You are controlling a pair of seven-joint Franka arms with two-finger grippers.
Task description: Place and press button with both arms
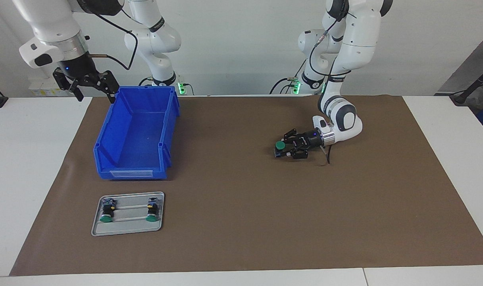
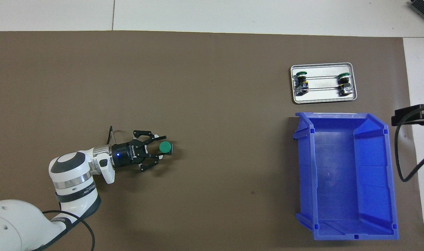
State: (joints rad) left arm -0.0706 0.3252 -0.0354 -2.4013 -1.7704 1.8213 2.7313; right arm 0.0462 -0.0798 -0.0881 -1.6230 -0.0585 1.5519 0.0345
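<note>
Green-capped and small, the button [image 1: 279, 146] stands on the brown mat [image 1: 241, 238], well apart from the blue bin [image 1: 136, 135] and toward the left arm's end of the table from it. Its cap faces up and its long axis looks roughly vertical, the black body below it, though the lower part is too small to read well.

The left gripper [image 1: 289, 147] lies low and near-horizontal, reaching toward the bin's end of the table. Its fingers are spread on either side of the button's body, with a gap showing in the overhead view [image 2: 158, 148]; it looks to be letting go rather than gripping.

The right gripper [image 1: 91, 85] waits in the air by the bin's end nearest the metal tray, fingers apart and empty.

Judging from this, the placing is essentially done. The press is not yet made, and the right arm has no part in it so far.
</note>
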